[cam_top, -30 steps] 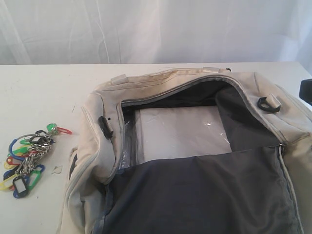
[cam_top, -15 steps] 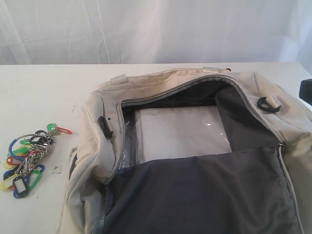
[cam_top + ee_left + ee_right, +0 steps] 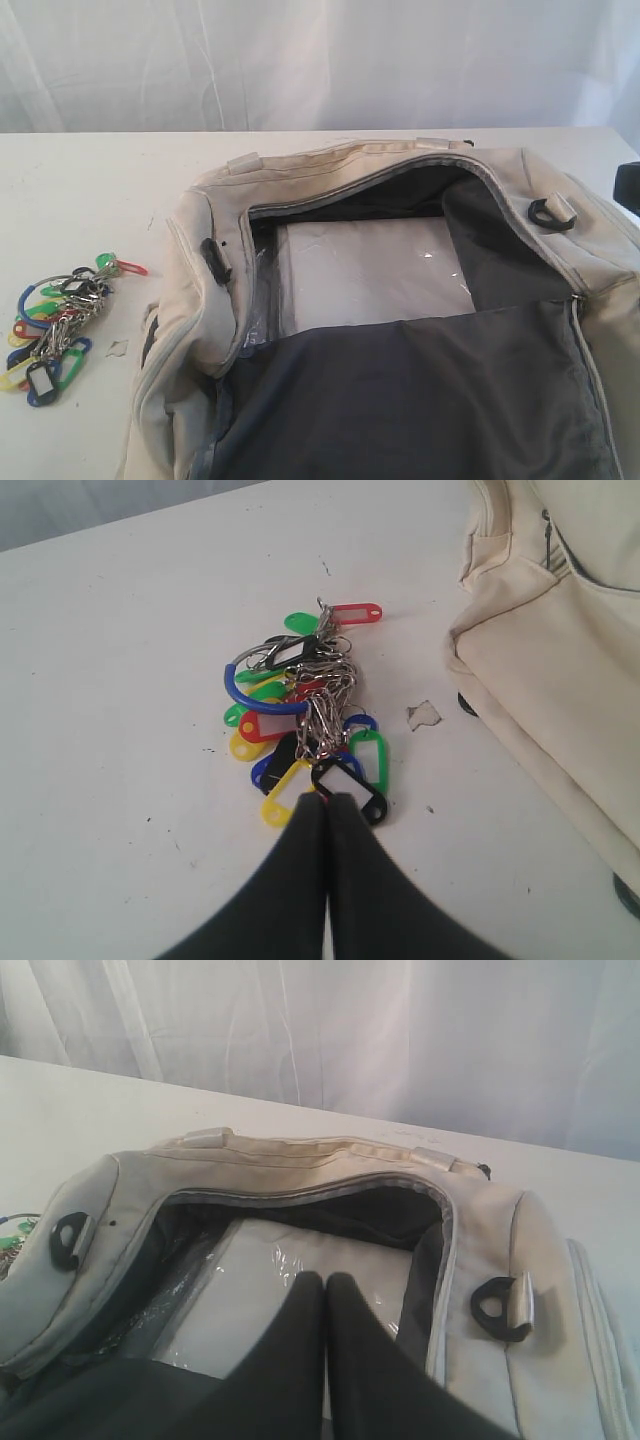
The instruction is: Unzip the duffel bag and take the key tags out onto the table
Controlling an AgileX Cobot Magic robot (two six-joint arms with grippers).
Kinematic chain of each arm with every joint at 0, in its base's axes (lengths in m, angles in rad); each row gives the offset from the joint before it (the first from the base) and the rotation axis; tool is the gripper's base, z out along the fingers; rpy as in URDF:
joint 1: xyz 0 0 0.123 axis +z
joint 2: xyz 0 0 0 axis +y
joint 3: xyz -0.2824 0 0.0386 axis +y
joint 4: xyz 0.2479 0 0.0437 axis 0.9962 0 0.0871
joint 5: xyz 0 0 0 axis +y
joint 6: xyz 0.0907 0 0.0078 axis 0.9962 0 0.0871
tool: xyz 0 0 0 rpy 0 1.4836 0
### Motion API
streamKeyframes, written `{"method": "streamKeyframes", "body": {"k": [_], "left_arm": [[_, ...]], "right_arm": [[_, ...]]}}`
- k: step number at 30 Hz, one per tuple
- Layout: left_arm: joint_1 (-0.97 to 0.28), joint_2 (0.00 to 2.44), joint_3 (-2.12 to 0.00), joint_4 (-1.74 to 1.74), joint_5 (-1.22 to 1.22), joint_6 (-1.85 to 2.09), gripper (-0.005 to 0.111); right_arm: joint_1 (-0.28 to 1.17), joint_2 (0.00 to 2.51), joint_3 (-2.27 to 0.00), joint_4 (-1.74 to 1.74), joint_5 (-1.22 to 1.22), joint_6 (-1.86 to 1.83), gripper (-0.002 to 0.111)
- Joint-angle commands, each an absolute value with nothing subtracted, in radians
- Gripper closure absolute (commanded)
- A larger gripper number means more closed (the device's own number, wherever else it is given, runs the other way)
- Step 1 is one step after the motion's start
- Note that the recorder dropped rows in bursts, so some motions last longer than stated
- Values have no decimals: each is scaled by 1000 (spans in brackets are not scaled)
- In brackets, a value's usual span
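The cream duffel bag lies unzipped on the white table, its flap folded toward the camera so the dark grey lining and a plastic-wrapped base panel show. The key tags lie in a bunch on the table to the left of the bag, also seen as key tags in the left wrist view. My left gripper is shut and empty, its tips just short of the bunch. My right gripper is shut and empty, above the duffel bag opening. Neither gripper shows in the exterior view.
A small scrap lies on the table between the key tags and the bag. A white curtain hangs behind the table. Black D-rings sit on the bag's ends. A dark object shows at the right edge.
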State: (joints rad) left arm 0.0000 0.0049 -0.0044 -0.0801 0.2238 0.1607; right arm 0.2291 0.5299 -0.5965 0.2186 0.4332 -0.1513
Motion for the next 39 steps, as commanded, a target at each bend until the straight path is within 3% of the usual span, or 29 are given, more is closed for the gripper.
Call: {"method": "streamKeyframes", "body": {"k": [1, 24, 29, 39], "left_arm": [[-2, 0, 0, -80, 228, 164, 107], [-2, 0, 0, -80, 213, 159, 107], [-2, 0, 0, -85, 214, -33, 107], [0, 0, 0, -64, 211, -26, 107]], "right_arm": [[229, 525, -593, 212, 423, -152, 108], [229, 505, -593, 212, 423, -152, 108], [190, 434, -593, 212, 423, -152, 108], [183, 323, -567, 212, 423, -152, 108]]}}
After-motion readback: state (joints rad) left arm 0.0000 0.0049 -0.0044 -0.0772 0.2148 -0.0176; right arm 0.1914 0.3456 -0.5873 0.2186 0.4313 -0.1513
